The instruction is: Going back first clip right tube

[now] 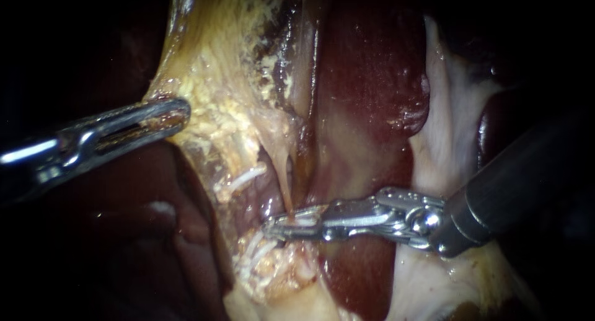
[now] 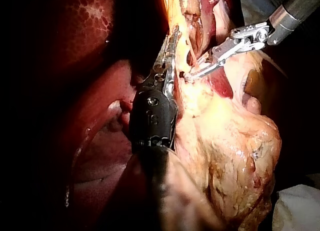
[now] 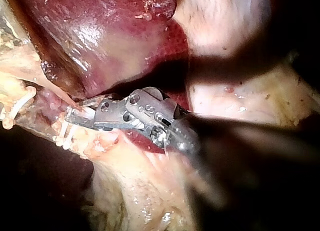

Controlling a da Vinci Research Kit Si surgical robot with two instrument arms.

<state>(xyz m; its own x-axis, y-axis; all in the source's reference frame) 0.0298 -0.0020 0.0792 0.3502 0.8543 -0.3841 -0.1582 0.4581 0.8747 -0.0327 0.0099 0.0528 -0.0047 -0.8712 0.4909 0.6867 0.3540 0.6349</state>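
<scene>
My right instrument (image 1: 279,228) comes in from the right, across the dark red liver (image 1: 365,79). Its slim jaws stand open with a narrow gap. A thin pale tube (image 1: 287,184) runs down to them and meets them near the tip; I cannot tell whether a clip sits on it. In the right wrist view the tube (image 3: 55,91) ends at the jaws of the right instrument (image 3: 75,116). My left instrument (image 1: 176,113) is shut on the edge of the yellowish tissue (image 1: 217,79) and holds it to the left. The left wrist view shows both the left instrument (image 2: 172,38) and the right instrument (image 2: 192,73).
White clips lie just under the right jaws. Pale membrane (image 1: 446,129) hangs behind the right shaft. A bulky yellow fatty mass (image 2: 225,141) lies beside the left instrument's shaft. Dark liver (image 1: 124,246) fills the lower left.
</scene>
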